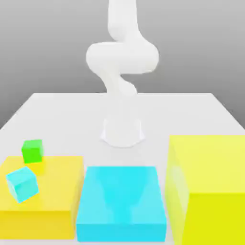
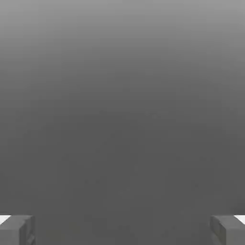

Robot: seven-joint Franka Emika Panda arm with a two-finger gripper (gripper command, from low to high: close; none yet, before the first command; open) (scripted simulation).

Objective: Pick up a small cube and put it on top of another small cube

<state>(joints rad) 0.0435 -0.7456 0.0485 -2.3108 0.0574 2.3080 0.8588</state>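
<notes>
A: Currently the pincer (image 2: 122, 229) is spread wide, nothing between its fingers (image 2: 16, 229), facing blank grey.

B: Magenta cube?

A: Can't locate it. Small green cube (image 1: 32, 150) and small cyan cube (image 1: 22, 184) sit on the flat yellow block (image 1: 52, 191).

B: Judged pre-approach; next, find the target, then descend.

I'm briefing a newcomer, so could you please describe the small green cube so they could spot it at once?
Find the low yellow block at the exterior view's left. The small green cube sits at its far edge. Its neighbour, the small cyan cube, is tilted and nearer the camera.
</notes>
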